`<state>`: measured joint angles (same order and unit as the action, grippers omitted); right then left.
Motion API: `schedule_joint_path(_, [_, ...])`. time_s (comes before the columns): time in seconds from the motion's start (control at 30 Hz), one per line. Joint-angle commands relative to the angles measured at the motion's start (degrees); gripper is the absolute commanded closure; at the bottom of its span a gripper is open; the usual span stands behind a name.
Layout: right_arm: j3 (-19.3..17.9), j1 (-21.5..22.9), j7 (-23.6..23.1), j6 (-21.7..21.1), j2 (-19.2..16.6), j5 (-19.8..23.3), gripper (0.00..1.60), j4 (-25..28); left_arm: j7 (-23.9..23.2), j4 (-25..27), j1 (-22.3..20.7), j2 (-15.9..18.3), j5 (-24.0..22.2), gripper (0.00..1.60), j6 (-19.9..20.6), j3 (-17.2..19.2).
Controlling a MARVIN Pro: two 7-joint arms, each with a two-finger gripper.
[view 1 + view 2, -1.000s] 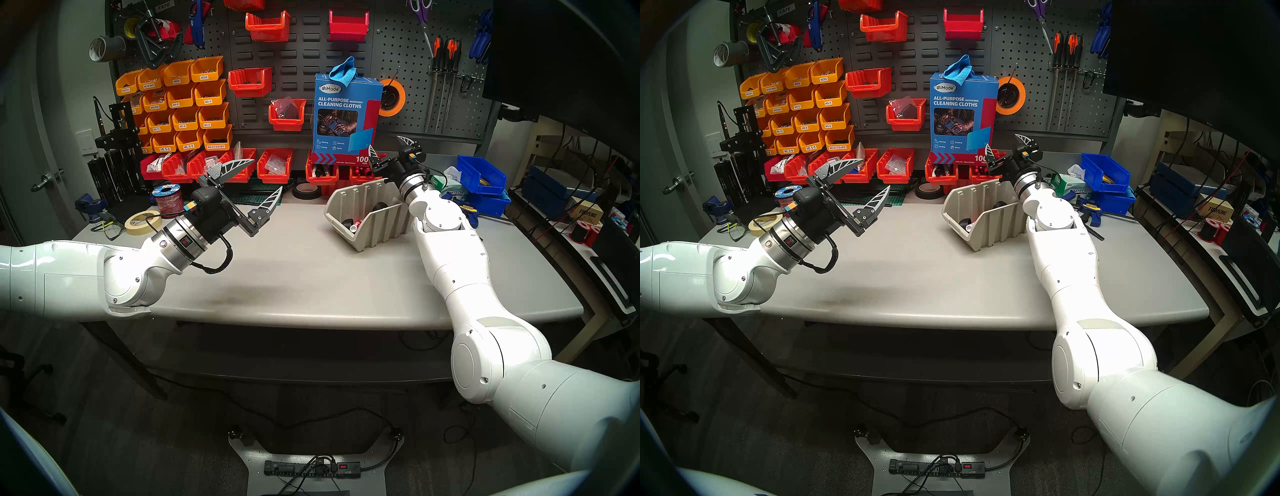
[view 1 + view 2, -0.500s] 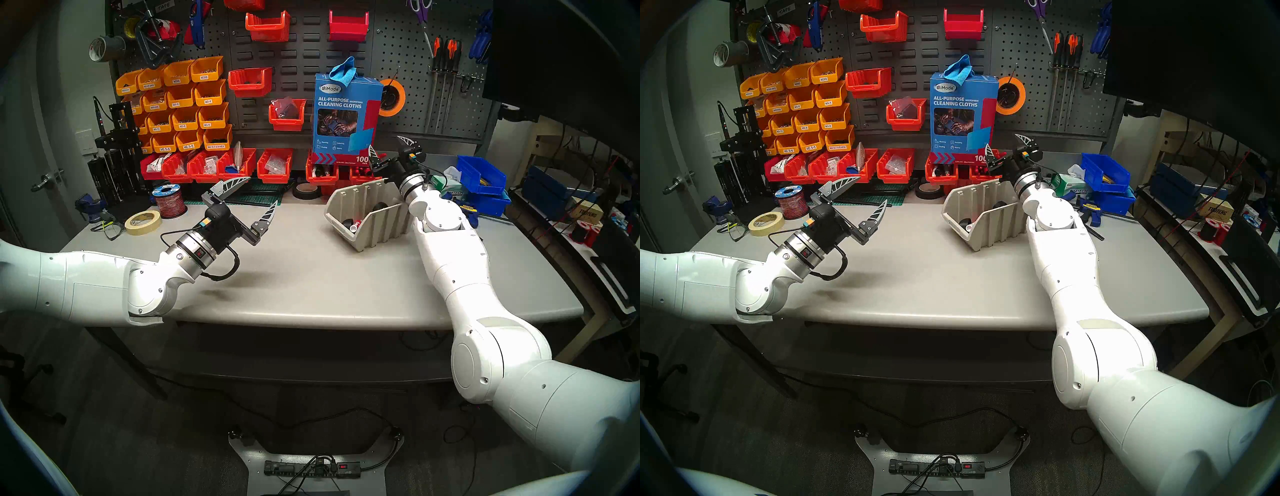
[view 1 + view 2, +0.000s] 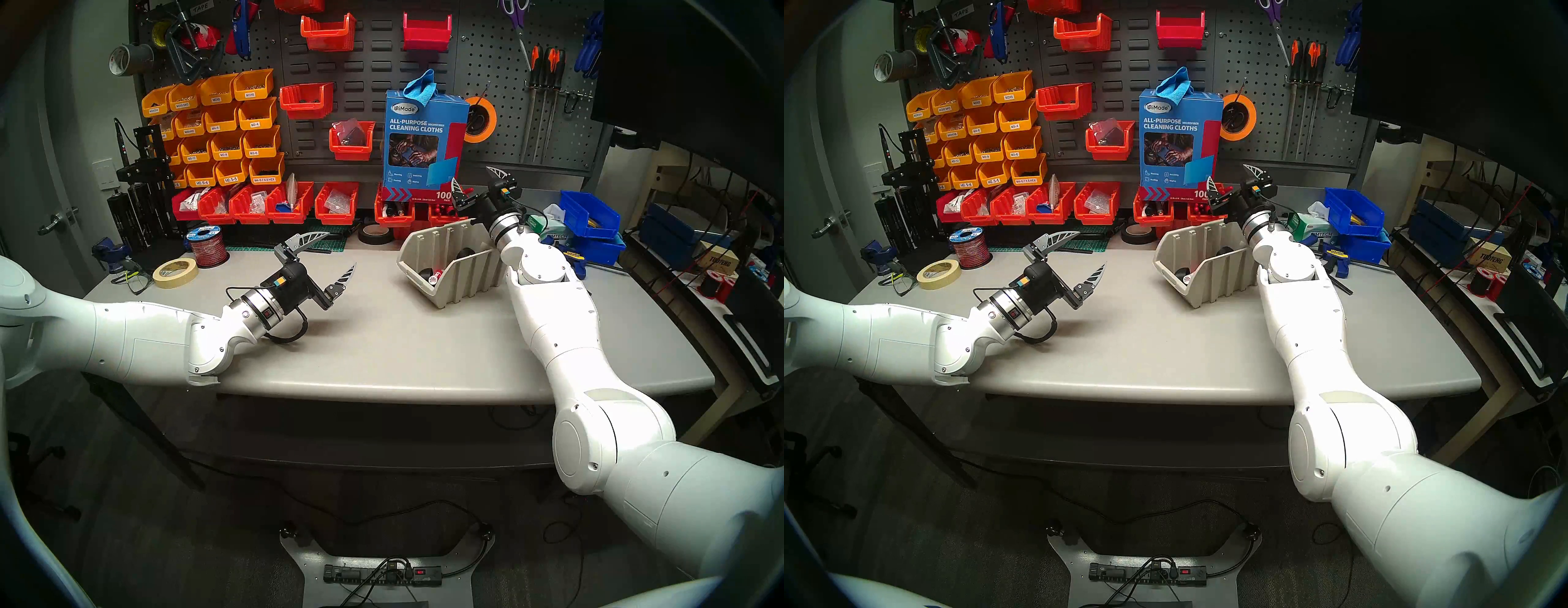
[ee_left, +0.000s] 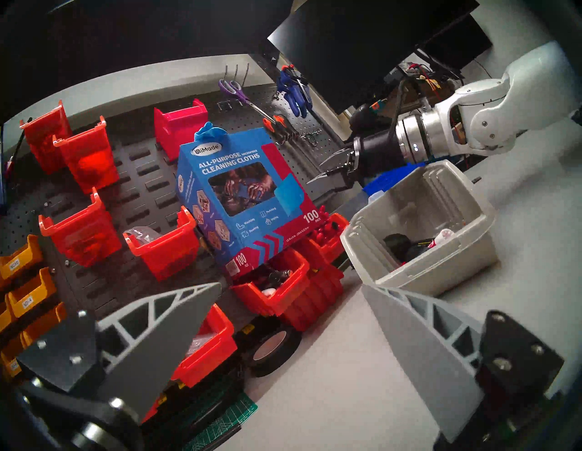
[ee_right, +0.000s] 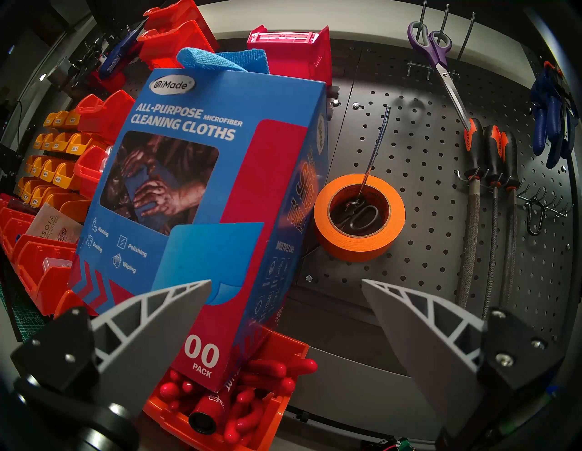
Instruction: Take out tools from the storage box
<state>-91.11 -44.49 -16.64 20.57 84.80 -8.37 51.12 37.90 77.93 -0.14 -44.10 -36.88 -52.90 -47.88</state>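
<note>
Head views: beige storage box (image 3: 460, 271) sits on the grey table (image 3: 382, 339), tilted, with a red-capped marker (image 3: 437, 276) and a black round cup (image 3: 424, 272) inside. Left gripper (image 3: 339, 254) hangs wide open and empty, well left of the box.

Left wrist view: box (image 4: 441, 267) lies ahead to the right, beyond the right finger's tip.

Right wrist view: right gripper (image 5: 286, 296) stands wide open and empty, facing a blue cloth carton (image 5: 204, 189).

left arm (image 3: 140, 339) lower, nearer storage box (image 3: 462, 278)
</note>
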Motion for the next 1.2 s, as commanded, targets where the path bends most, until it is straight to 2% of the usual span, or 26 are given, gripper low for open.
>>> schedule_joint_path(0.0, [-0.02,0.77,0.02,0.14,-0.01,0.03,0.0,0.78,-6.52,-6.88,1.24,-4.17,-4.5,0.0,-2.1,1.6])
schedule_joint_path(0.3, [-0.02,0.78,0.02,0.16,-0.01,0.03,0.0,0.74,-17.0,-9.64,1.08,-4.46,-12.15,0.0,-2.1,4.73])
schedule_joint_path(0.77, [-0.02,0.81,0.02,0.19,0.0,0.03,0.0,0.64,-33.34,-10.05,0.25,-6.87,-26.33,0.0,-2.1,7.91])
schedule_joint_path(1.0, [-0.02,0.82,0.03,0.2,0.0,0.03,0.0,0.59,-38.84,-10.08,0.32,-8.2,-32.36,0.0,-2.1,9.73])
schedule_joint_path(1.03, [-0.02,0.82,0.03,0.2,0.0,0.03,0.0,0.58,-40.46,-10.22,0.62,-8.65,-34.89,0.0,-1.79,10.43])
schedule_joint_path(1.1, [-0.02,0.82,0.03,0.2,0.0,0.03,0.0,0.58,-41.22,-10.43,0.72,-8.9,-35.86,0.0,-1.46,10.68])
schedule_joint_path(1.17, [-0.02,0.83,0.03,0.21,0.0,0.03,0.0,0.56,-43.15,-10.81,1.1,-9.72,-39.42,0.0,-0.14,11.63])
